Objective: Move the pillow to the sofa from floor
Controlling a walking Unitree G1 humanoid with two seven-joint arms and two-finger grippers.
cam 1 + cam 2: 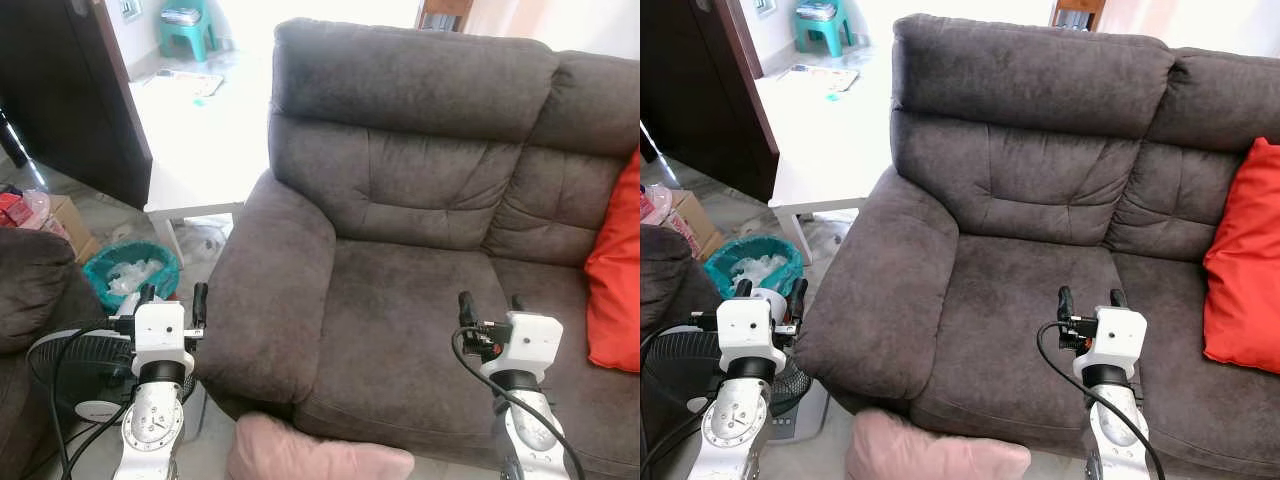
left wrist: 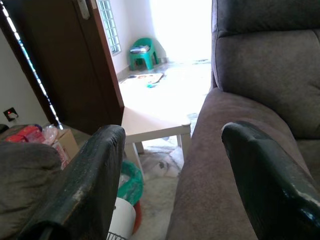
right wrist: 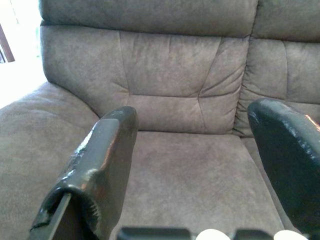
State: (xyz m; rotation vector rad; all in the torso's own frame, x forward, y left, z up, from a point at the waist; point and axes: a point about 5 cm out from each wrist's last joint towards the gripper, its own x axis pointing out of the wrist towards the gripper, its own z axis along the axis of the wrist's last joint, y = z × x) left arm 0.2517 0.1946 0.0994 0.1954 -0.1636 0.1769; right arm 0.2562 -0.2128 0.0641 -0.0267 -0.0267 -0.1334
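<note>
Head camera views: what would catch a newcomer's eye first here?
The big grey sofa dominates, with a bright red cushion on its seat at the robot's right. A pale pink pillow lies on the floor against the sofa's front, between the raised arms. The left gripper is beside the armrest and the right gripper over the seat, both open.

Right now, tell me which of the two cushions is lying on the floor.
The pale pink pillow, on the floor at the sofa's front edge between the grippers. The red cushion already rests on the sofa seat.
</note>
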